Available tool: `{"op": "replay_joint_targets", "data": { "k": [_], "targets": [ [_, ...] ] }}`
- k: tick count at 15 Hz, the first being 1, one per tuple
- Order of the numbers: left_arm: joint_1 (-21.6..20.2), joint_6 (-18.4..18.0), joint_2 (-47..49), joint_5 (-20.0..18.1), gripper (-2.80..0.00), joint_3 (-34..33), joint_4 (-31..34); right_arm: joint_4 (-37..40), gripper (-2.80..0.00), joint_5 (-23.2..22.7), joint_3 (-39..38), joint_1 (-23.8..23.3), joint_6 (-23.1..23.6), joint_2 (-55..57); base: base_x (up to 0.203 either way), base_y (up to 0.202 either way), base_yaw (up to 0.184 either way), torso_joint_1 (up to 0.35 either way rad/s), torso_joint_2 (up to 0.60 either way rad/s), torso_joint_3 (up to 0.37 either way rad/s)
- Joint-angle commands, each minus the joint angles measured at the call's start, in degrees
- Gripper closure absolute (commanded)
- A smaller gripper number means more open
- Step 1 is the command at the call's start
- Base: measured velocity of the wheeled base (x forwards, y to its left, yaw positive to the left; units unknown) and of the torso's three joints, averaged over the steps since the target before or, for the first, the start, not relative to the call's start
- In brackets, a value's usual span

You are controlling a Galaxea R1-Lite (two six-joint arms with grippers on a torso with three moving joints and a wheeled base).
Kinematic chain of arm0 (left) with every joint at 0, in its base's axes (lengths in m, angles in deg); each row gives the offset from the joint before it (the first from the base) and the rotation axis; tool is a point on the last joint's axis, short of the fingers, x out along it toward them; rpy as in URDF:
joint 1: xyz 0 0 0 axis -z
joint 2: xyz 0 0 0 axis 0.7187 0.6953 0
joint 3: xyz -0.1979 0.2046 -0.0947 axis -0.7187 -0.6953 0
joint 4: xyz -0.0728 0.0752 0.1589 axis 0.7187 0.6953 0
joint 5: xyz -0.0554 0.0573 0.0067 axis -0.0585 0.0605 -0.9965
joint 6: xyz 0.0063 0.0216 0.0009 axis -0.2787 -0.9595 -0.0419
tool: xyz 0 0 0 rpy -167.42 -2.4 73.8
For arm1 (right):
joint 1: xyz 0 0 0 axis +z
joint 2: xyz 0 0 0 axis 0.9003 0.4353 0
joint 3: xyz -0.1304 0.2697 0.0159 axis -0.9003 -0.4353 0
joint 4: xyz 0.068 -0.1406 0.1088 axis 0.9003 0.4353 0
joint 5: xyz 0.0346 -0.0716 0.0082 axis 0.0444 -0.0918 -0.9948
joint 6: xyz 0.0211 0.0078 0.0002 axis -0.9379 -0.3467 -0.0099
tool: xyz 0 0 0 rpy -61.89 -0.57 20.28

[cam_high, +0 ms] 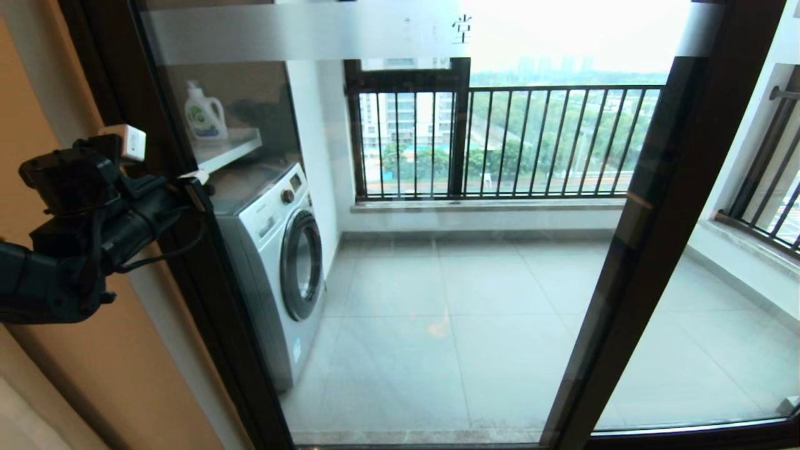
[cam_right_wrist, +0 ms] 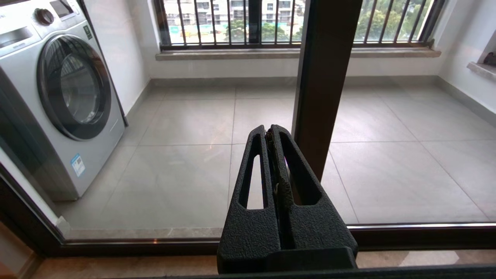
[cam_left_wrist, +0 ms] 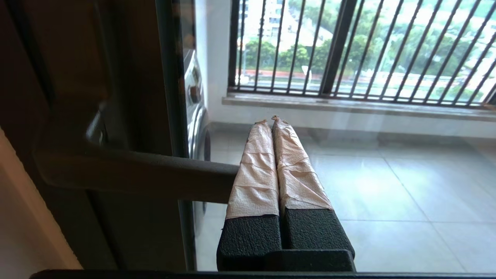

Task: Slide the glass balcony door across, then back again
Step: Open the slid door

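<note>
The left gripper [cam_high: 199, 181] sits at the left frame of the glass balcony door [cam_high: 437, 250], its taped fingers [cam_left_wrist: 255, 166] clenched together, grasping nothing, beside the bar handle [cam_left_wrist: 135, 174]. To slide the door well, it should probably press sideways against the handle, steadily and level. Only the left wrist view shows that handle; the head view hides it behind the arm. The right gripper [cam_right_wrist: 271, 133], seen only by its own camera, hangs idle with fingers pressed closed before the washing machine [cam_right_wrist: 62, 97] and lower track.
</note>
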Motion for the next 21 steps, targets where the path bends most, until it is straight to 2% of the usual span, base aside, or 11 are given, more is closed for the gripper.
{"op": "replay_joint_targets", "data": {
  "k": [1, 18, 21],
  "targets": [
    [-0.41, -0.16, 4.46, 0.76, 0.0, -0.78, 0.56, -0.05, 0.0, 0.0, -0.7, 0.01, 0.02, 0.02, 0.0, 0.0, 0.0, 0.0, 0.0, 0.0],
    [-6.38, -0.32, 8.27, 0.6, 0.0, -0.46, 0.63, -0.05, 0.0, 0.0, -0.7, 0.01, 0.02, 0.02, 0.0, 0.0, 0.0, 0.0, 0.0, 0.0],
    [-9.38, -0.43, 8.77, 0.3, 0.0, 1.39, 0.63, -0.05, 0.0, 0.0, -0.7, 0.01, 0.02, 0.02, 0.0, 0.0, 0.0, 0.0, 0.0, 0.0]
  ]
}}
